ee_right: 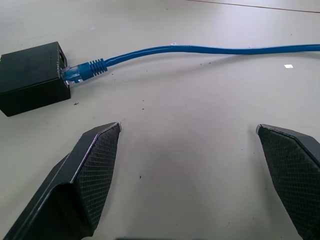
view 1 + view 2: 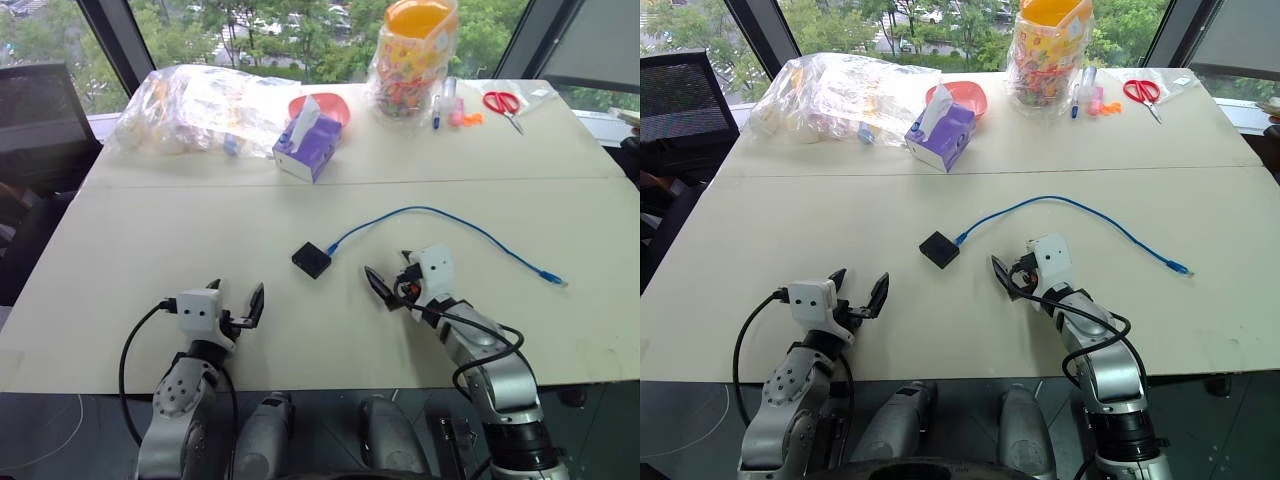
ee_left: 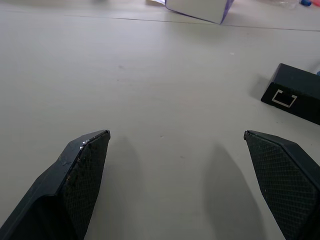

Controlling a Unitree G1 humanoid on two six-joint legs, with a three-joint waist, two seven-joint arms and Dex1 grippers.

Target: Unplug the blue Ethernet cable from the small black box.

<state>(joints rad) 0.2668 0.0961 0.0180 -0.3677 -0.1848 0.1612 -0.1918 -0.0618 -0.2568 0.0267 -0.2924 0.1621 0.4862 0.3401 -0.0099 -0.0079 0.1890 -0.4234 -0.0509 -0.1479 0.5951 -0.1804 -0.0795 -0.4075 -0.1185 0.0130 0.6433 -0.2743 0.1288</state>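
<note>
The small black box (image 2: 311, 259) lies flat in the middle of the white table (image 2: 150, 230). The blue Ethernet cable (image 2: 440, 214) has one plug (image 1: 79, 72) seated in the box's side port. From there it arcs away to the right, and its free plug (image 2: 551, 277) rests on the table. My right gripper (image 2: 391, 275) is open, low over the table just right of the box, with the cable's plugged end ahead of its fingers (image 1: 95, 165). My left gripper (image 2: 236, 296) is open near the front edge, left of the box (image 3: 294, 95), holding nothing.
At the back of the table are a purple tissue box (image 2: 310, 142), a crumpled clear plastic bag (image 2: 200, 105), a red bowl (image 2: 335, 104), a bag of colourful items (image 2: 410, 62), markers (image 2: 446, 104) and red scissors (image 2: 503, 103). A black chair (image 2: 40, 115) stands at the left.
</note>
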